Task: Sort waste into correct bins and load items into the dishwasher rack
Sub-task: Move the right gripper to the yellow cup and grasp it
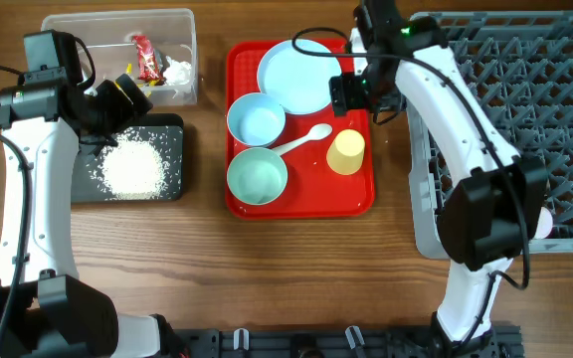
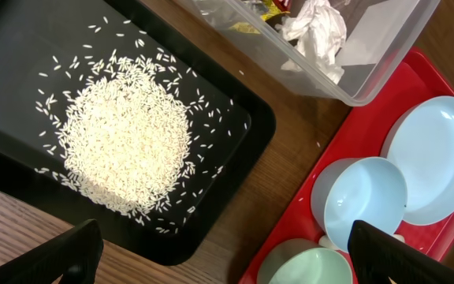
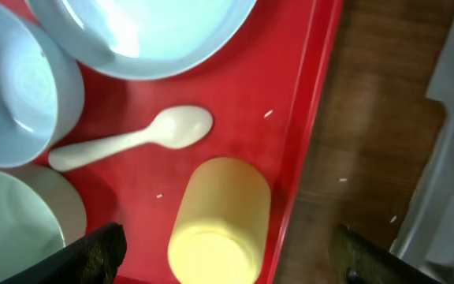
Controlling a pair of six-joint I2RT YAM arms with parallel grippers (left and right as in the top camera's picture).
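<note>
Yellow cup [image 3: 219, 221] stands on the red tray [image 1: 316, 194], approx 4 o'c of the tray seen from overhead and close to its 3 o'c lip. Can't tell which way up it is. White spoon [image 3: 136, 138] lies just beside it at 10 o'c, bowl end nearest, not touching. Green bowl [image 1: 258, 177] is at the cup's 8 o'c, blue bowl [image 1: 257, 119] at 10, plate [image 1: 294, 78] at 11.

R gripper [image 1: 350, 91] hangs above the tray at the cup's 12 o'c, spread wide w/ nothing in it. In wrist view its fingers [image 3: 93, 254] frame the cup w/ room each side. Prob. next pick = cup, then across to the dishwasher rack [image 1: 525, 109] at 3 o'c.

Risks:
- One finger sits over bare wood beyond the tray lip. A straight drop could land it on the lip, jolting tray & crockery.
- The other finger could nudge the spoon.
- An off-centre squeeze on a smooth round cup may pop it loose.
- A low carry could clip the rack wall.

L gripper [image 1: 127, 91] is likewise wide open & empty, over the black tray [image 2: 6, 47] w/ the rice heap [image 2: 124, 146]. Clear tub [image 1: 78, 45] at its 12 o'c holds tissue [image 2: 314, 28] & red wrapper [image 1: 145, 58]. Loose grains lie near the tray edge, so a low sweep would scatter them.
</note>
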